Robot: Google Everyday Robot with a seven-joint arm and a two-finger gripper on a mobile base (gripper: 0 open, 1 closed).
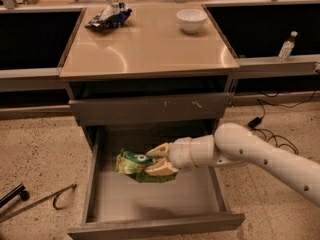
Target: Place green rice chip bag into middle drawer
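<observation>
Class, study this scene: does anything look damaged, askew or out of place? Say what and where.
The closed drawer front above the open drawer bears pale scratches. A crumpled dark snack bag lies at the cabinet top's back left. The gripper, over that drawer, holds a green chip bag.

**Clearance around the gripper, open middle drawer**

- Gripper hangs inside the middle drawer, above its floor, clamped on the green rice chip bag.
- Below it and toward the drawer front: bare grey floor, open from above.
- Left of it: the bag takes most of the room, leaving a narrow strip before the left wall.
- Right of it: the robot's own arm crosses over the right wall and blocks that side.
- Above and behind it: the closed scratched drawer front sits over the drawer's rear, so headroom there is low.
- Far left, outside the drawer: a hooked metal rod lies on the floor.
</observation>
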